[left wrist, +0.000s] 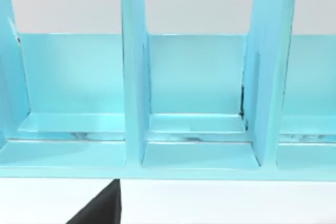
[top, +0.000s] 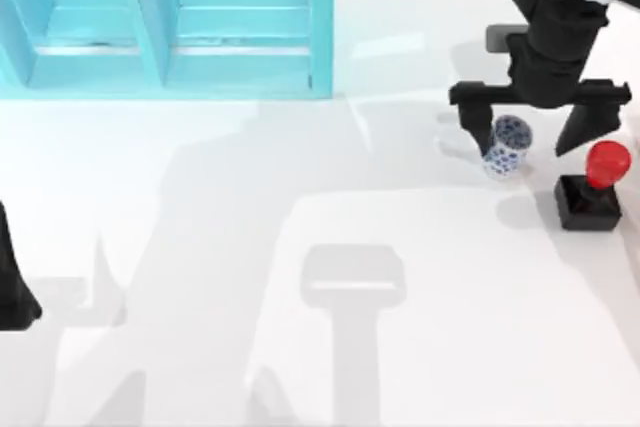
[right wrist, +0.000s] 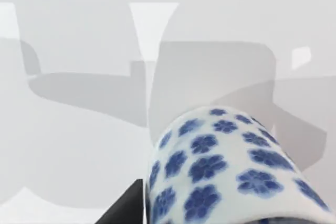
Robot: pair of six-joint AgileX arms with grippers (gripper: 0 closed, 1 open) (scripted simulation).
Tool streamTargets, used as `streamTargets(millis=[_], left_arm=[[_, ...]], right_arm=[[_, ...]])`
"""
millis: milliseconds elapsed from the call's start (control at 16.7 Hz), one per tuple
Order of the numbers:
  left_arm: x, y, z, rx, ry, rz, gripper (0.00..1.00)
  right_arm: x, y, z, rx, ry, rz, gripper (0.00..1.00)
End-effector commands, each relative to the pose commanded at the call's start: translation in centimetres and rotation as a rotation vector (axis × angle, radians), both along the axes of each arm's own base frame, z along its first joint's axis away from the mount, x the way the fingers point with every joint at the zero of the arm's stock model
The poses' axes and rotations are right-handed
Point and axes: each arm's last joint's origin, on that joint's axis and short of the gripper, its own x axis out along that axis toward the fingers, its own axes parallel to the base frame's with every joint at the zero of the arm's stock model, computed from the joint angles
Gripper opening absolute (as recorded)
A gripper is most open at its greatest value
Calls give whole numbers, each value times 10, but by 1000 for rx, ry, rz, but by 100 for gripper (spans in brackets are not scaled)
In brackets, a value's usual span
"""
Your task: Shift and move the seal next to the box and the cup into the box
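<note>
The white desk point(top: 300, 247) carries three things. The blue-flowered cup point(top: 506, 146) lies tipped between the right pincer's point(top: 530, 132) spread fingers, the seal point(top: 592, 189) stands just beside that pincer, and the turquoise box point(top: 170, 22) sits well apart from it.

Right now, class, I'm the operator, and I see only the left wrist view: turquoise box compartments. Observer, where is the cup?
Observer: The cup is on the table's right side, far from the box.
Operator: Is a gripper on it?
Observer: The right gripper is down around it, fingers open on either side, not clamped.
Operator: And the seal?
Observer: The seal sits just right of the cup, outside the gripper. The left arm is parked at the table's left edge.
</note>
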Motion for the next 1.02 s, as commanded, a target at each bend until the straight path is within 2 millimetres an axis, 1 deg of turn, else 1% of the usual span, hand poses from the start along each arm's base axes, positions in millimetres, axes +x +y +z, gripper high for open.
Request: streamTargets(millis=[540, 600, 1020], left_arm=[[0, 0, 0, 0, 0, 0, 100], [0, 0, 0, 0, 0, 0, 100], [0, 0, 0, 0, 0, 0, 100]], right_arm=[[0, 0, 0, 0, 0, 0, 2], [0, 0, 0, 0, 0, 0, 0], [0, 0, 0, 0, 0, 0, 0]])
